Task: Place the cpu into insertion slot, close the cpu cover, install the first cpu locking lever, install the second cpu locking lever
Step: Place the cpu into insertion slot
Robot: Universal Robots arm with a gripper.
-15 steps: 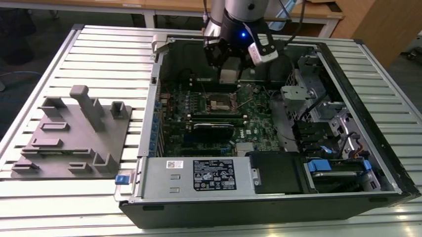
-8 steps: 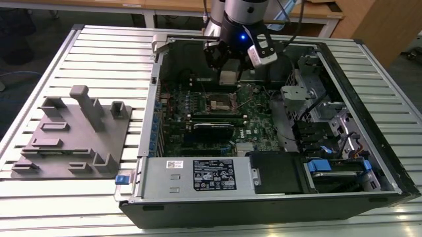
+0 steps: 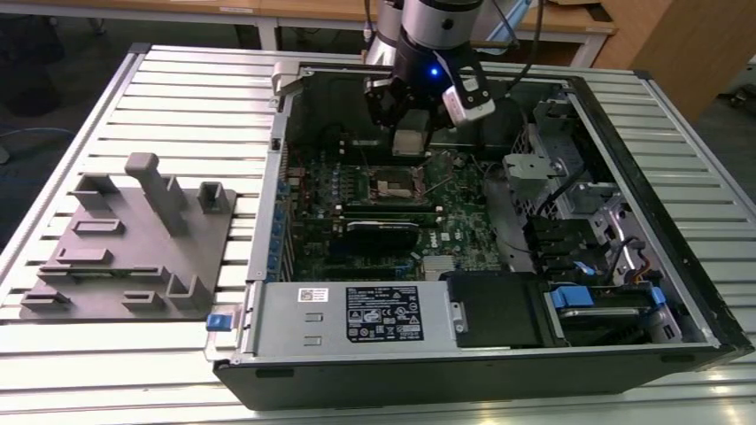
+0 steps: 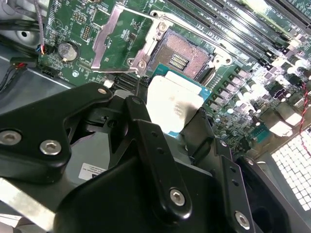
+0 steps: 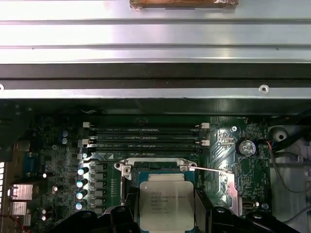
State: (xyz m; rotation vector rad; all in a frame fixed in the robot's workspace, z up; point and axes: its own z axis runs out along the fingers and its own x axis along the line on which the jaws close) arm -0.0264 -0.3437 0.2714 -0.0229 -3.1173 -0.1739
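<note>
As the exterior view shows, an open computer case (image 3: 473, 376) lies on its side on a slatted metal counter (image 3: 177, 97), with a grey fixture plate (image 3: 124, 261) on the counter at the exterior view's left and a labelled power supply (image 3: 354, 314) along the near wall of the case. The arm (image 3: 431, 35) reaches down into the far part of the case, and the gripper (image 3: 410, 142) is clamped on the cpu (image 3: 409, 139), holding it above the green motherboard (image 3: 317, 190). The insertion slot (image 3: 396, 186) lies close by on the near side of the cpu and is unoccupied. In the second wrist view, the black fingers (image 4: 141, 121) of the gripper (image 4: 171, 114) press on opposite edges of the cpu (image 4: 167, 99), whose dull silver top faces the camera. The insertion slot (image 4: 187, 56) sits just beyond it with its tan-gold contact field exposed. The cpu cover (image 4: 108, 34) is swung open away from the slot, its square window showing green board behind it. A coin cell battery (image 4: 67, 50) sits near the cover, and the memory slots (image 4: 233, 24) run along the opposite side of the slot. In the first wrist view, the cpu (image 5: 166, 204) is gripped between the fingers of the gripper (image 5: 166, 216), with the dark frame of the insertion slot (image 5: 158, 171) directly beyond its far edge. A thin locking lever (image 5: 211, 169) extends from that frame toward the coin cell battery (image 5: 247, 147), and the memory slots (image 5: 146, 137) lie beyond the slot.
</note>
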